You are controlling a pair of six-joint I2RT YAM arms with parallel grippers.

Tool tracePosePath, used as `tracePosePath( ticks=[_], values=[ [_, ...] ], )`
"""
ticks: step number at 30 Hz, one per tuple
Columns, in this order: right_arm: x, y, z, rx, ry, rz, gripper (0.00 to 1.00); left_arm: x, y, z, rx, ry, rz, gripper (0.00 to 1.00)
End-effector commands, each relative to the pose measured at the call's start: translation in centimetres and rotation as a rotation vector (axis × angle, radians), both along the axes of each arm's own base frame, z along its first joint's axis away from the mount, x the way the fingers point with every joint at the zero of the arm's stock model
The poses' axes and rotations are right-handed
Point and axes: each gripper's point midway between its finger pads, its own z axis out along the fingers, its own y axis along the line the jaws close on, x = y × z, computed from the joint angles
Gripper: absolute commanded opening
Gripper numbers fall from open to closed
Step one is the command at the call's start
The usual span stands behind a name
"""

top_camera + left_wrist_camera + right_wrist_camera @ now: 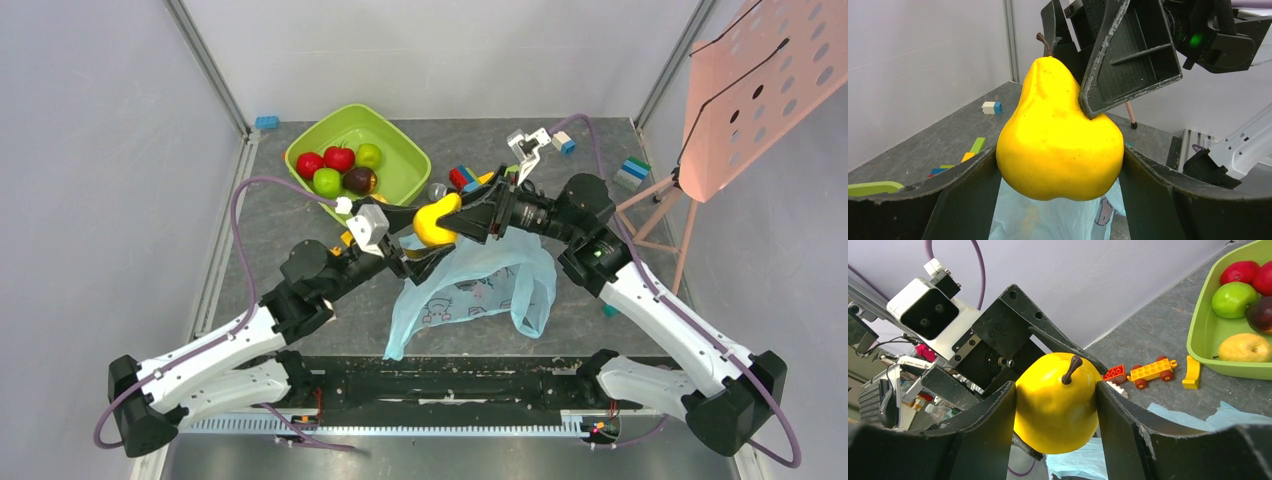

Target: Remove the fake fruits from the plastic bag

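Hanging in the air high above the plastic bag [480,285], the yellow pear [436,222] is clear of the bag's mouth and pinched from two sides at once. The left hand [1058,172] is closed on its wide lower body, and the right hand [1055,407] is closed on its upper half near the stem. This looks like a handover. Since the green bowl [415,160] holding the other fruits [338,165] sits on the left arm's side of the table [580,320], the left hand is the likely carrier. To do it well, the left grip should be firm on the glossy skin before the right hand lets go. The right hand should then open fully and back straight away, so its fingers neither drag the pear nor snag the bag.
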Motion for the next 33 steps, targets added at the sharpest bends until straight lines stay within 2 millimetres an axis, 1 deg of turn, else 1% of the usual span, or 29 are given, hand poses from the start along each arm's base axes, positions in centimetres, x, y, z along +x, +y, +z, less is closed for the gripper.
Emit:
tracePosePath(
  ticks=[1,2,5,6,8,10,12,13,14,15,16,17,19,21,25,26,27,29,31,32,33],
  values=[
    [-1.6,0.2,0.1,0.006,-0.023,0.067,0.49,0.6,0.2,3.3,-0.076,-0.021,0.031,0.58],
    [-1.5,0.2,0.1,0.004,-0.027,0.058,0.52,0.7,0.2,3.2,-0.075,-0.017,0.032,0.56],
    [-0.6,-0.1,0.2,-0.005,-0.047,0.0,0.67,1.1,0.4,3.0,-0.071,-0.005,0.059,0.54],
    [-0.1,-0.4,0.4,-0.012,-0.064,-0.034,0.72,1.4,0.5,2.9,-0.069,0.002,0.075,0.54],
    [1.1,-1.1,0.7,-0.038,-0.09,-0.12,0.78,2.0,0.9,2.5,-0.061,0.029,0.114,0.52],
    [2.9,-2.5,0.9,-0.075,-0.105,-0.259,0.84,2.8,1.2,2.0,-0.053,0.063,0.157,0.51],
    [4.1,-4.2,1.6,-0.084,-0.129,-0.383,0.9,3.4,1.4,1.4,-0.044,0.088,0.182,0.5],
    [4.4,-5.2,2.1,-0.081,-0.142,-0.441,0.92,3.8,1.6,1.1,-0.041,0.098,0.204,0.5],
    [4.9,-6.1,2.1,-0.085,-0.149,-0.502,0.94,4.4,1.9,0.8,-0.037,0.11,0.233,0.49],
    [5.0,-7.1,2.4,-0.083,-0.162,-0.551,0.95,5.2,2.4,0.4,-0.036,0.129,0.27,0.47],
    [5.3,-8.1,2.1,-0.101,-0.158,-0.602,0.95,6.2,3.1,0.0,-0.041,0.156,0.316,0.43],
    [5.5,-8.8,1.7,-0.12,-0.155,-0.645,0.96,7.5,4.1,-0.4,-0.055,0.2,0.373,0.38],
    [5.6,-9.7,0.7,-0.157,-0.154,-0.68,0.96,10.7,6.6,-1.7,-0.084,0.322,0.5,0.36],
    [5.7,-9.7,-0.7,-0.21,-0.143,-0.677,0.96,13.6,9.1,-3.1,-0.11,0.417,0.592,0.36],
    [5.8,-8.7,-4.0,-0.324,-0.115,-0.604,0.96,18.9,12.0,-6.3,-0.083,0.505,0.731,0.4],
    [5.8,-8.5,-4.7,-0.344,-0.11,-0.589,0.96,20.3,12.3,-7.6,-0.064,0.533,0.753,0.4],
    [5.7,-8.3,-5.3,-0.36,-0.11,-0.577,0.96,21.5,12.6,-8.2,-0.059,0.552,0.766,0.4],
    [5.7,-8.4,-6.7,-0.389,-0.104,-0.572,0.96,24.0,12.6,-10.3,-0.044,0.597,0.776,0.41],
    [5.8,-8.7,-7.7,-0.415,-0.104,-0.581,0.96,26.0,12.5,-11.5,-0.046,0.614,0.772,0.41],
    [5.9,-8.9,-8.3,-0.429,-0.103,-0.587,0.99,26.9,12.5,-11.9,-0.044,0.616,0.774,0.41],
    [6.0,-9.0,-8.8,-0.444,-0.101,-0.59,0.99,27.9,12.4,-12.4,-0.034,0.622,0.778,0.41]
  ],
)
